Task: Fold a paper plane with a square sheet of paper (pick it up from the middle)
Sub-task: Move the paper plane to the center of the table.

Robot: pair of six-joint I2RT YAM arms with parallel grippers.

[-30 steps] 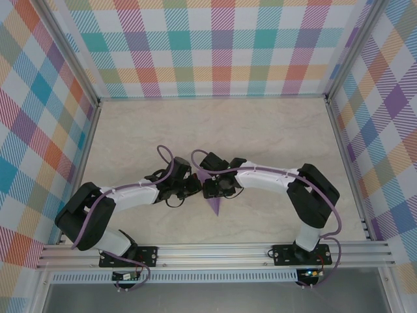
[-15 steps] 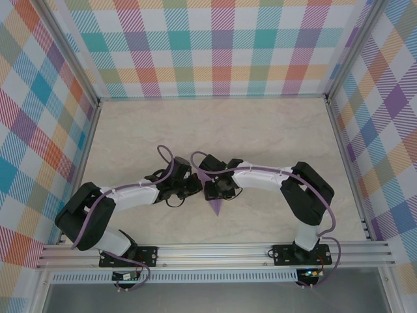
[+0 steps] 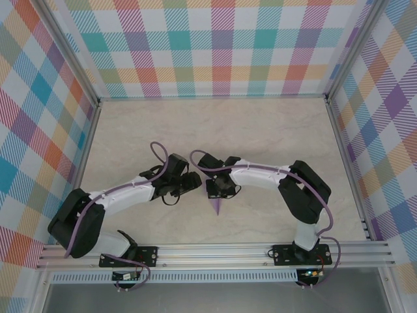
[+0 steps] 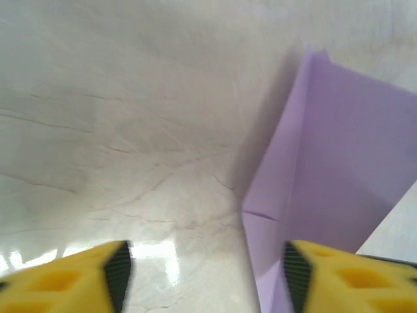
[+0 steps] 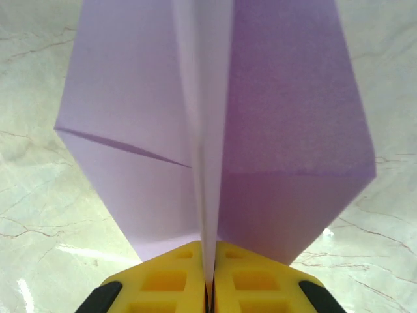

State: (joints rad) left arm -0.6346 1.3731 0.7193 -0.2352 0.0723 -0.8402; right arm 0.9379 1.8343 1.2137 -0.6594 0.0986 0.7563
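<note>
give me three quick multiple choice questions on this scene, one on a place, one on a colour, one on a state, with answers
1. In the top view, the paper plane points its tip toward: A the arm bases; B the far wall; C the left wall.
2. The plane's colour: A green; B white; C lavender-purple.
3. The right gripper is: A wide open; B shut on the plane's centre fold; C shut on a cable.
Answers: A, the sharp tip lies nearest the bases. C, both wrist views show purple paper. B, its jaws press together on the fold.
</note>
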